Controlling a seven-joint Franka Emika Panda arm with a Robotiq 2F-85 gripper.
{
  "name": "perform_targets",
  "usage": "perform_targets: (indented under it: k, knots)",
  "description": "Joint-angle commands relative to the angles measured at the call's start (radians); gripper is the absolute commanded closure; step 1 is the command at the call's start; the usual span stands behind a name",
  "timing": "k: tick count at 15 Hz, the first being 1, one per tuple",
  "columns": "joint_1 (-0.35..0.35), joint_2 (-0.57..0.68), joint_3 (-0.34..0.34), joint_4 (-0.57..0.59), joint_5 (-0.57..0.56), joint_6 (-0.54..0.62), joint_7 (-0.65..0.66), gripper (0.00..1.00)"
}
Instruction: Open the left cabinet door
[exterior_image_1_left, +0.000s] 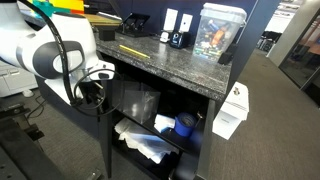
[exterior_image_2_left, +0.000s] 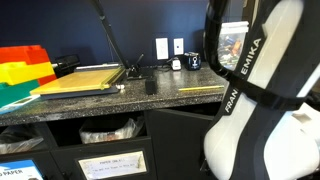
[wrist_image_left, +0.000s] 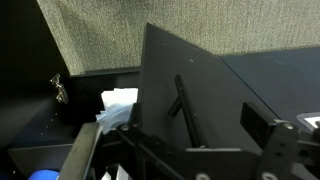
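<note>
Speckled granite tops the desk (exterior_image_1_left: 165, 65), which backs onto a dark blue wall (exterior_image_2_left: 120, 25) with two white outlets (exterior_image_1_left: 170, 18). Below the desk's front edge, the left cabinet door (wrist_image_left: 165, 85) stands swung outward, with one slim bar handle (wrist_image_left: 178, 100) on its face. The gripper (wrist_image_left: 175, 150) hangs before it, fingers spread apart and holding nothing; whether they touch the panel I cannot tell. Inside lie white plastic (exterior_image_1_left: 148, 145) and one blue object (exterior_image_1_left: 185, 125).

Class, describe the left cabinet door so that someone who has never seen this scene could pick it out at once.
Find the speckled stone countertop and look below it. The left cabinet door is the tall matte black panel standing swung outward, with a slim vertical bar handle near one edge. Its face is plain, with no white paper sheet like the one stuck on a front nearby.
</note>
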Motion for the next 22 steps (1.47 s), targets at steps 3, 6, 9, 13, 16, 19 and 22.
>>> perform_targets:
  k: [3, 6, 9, 13, 16, 19, 22]
  knots:
    - [0.135, -0.197, -0.118, -0.141, 0.041, -0.188, 0.081, 0.00]
    - [0.148, -0.197, -0.128, -0.145, 0.045, -0.177, 0.090, 0.00]
    - [0.160, -0.197, -0.136, -0.151, 0.049, -0.165, 0.097, 0.00]
    - [0.174, -0.225, -0.152, -0.169, 0.028, -0.251, 0.126, 0.00]
    - [0.225, -0.375, -0.192, -0.255, -0.065, -0.492, 0.222, 0.00]
    - [0.185, -0.535, -0.132, -0.326, -0.133, -0.744, 0.283, 0.00]
    - [0.125, -0.500, -0.074, -0.294, -0.153, -0.717, 0.296, 0.00]
